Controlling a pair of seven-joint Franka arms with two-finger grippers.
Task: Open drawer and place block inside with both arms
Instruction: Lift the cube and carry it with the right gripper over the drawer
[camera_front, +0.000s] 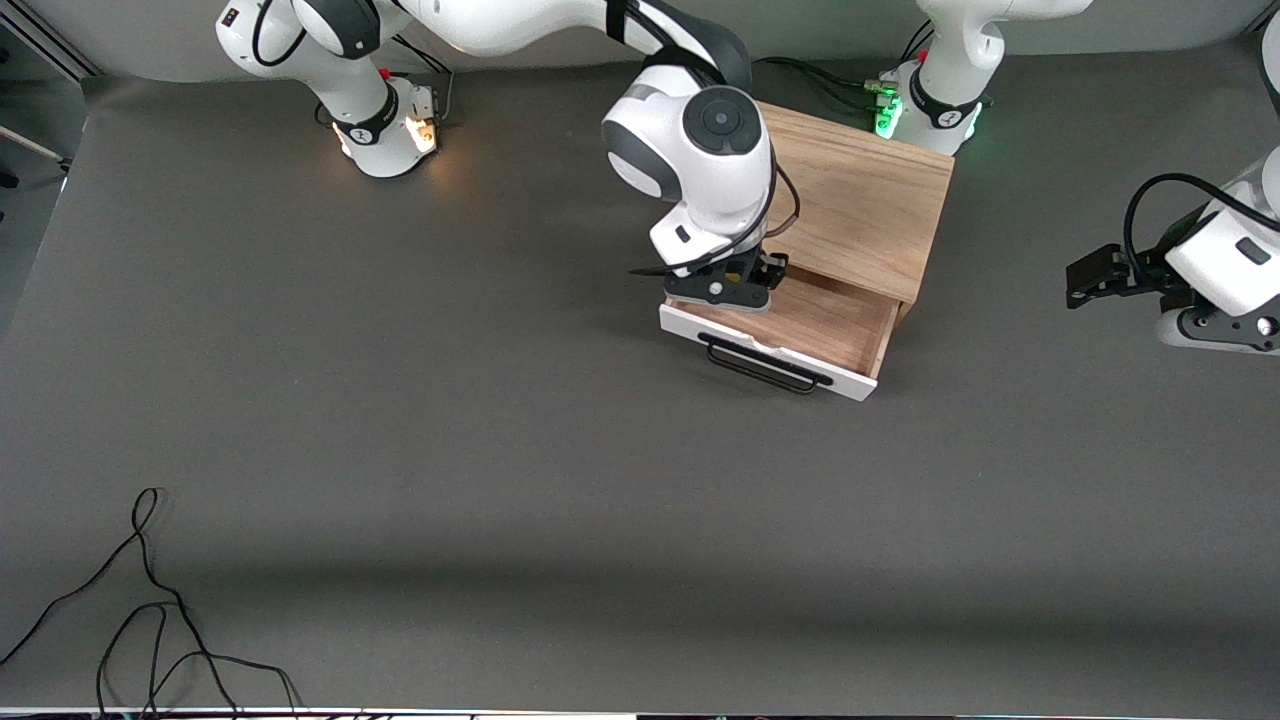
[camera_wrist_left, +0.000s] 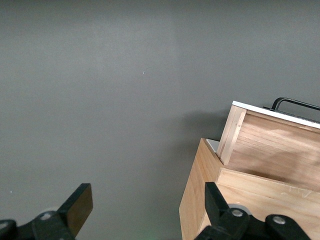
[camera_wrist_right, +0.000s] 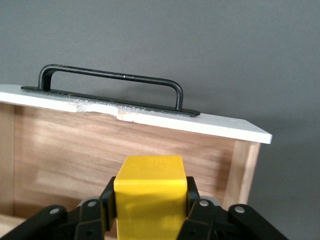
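The drawer (camera_front: 800, 325) stands pulled out of the light oak box (camera_front: 860, 190), its white front and black bar handle (camera_front: 765, 365) toward the front camera. My right gripper (camera_front: 722, 292) hangs over the open drawer's wood interior, at the right arm's end of it. It is shut on the yellow block (camera_wrist_right: 150, 180), which sits between both fingers above the drawer floor, close to the white front panel (camera_wrist_right: 220, 127). The right hand hides the block in the front view. My left gripper (camera_front: 1085, 280) waits open and empty, high up and away from the box (camera_wrist_left: 192, 200), at the left arm's end of the table.
A loose black cable (camera_front: 150, 600) lies near the front edge toward the right arm's end. The grey table (camera_front: 450, 420) spreads around the box. The white drawer front has a chipped top edge (camera_wrist_right: 100, 105).
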